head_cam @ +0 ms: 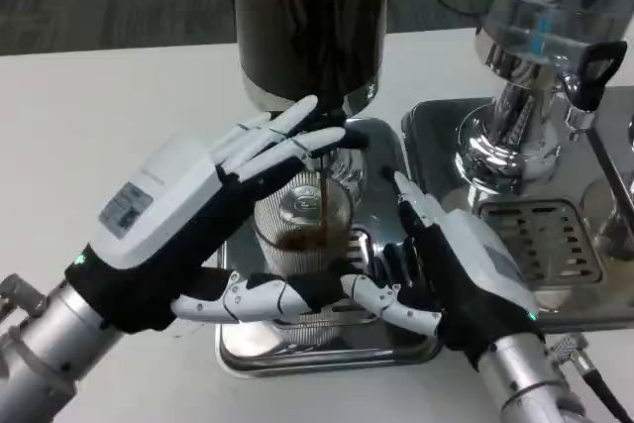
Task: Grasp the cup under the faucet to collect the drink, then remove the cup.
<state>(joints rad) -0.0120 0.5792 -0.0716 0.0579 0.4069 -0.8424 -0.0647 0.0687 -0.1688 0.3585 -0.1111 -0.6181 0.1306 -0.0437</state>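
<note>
Clear ribbed cup (302,235) stands on the drip tray (386,349) under the dark dispenser's faucet (327,141); brown stream running in. Left hand (198,215) hovers above the cup, fingers open. Right hand (451,274) beside it, fingers spread. Left-hand label (126,207) unreadable.

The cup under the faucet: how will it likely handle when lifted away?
The cup looks like clear, ribbed, thin plastic, so it may flex if squeezed. Dark drink is pouring in and it is partly filled, so it is probably bottom-heavy but apt to slosh if tilted. The ribs should help a hand avoid slipping.
</note>
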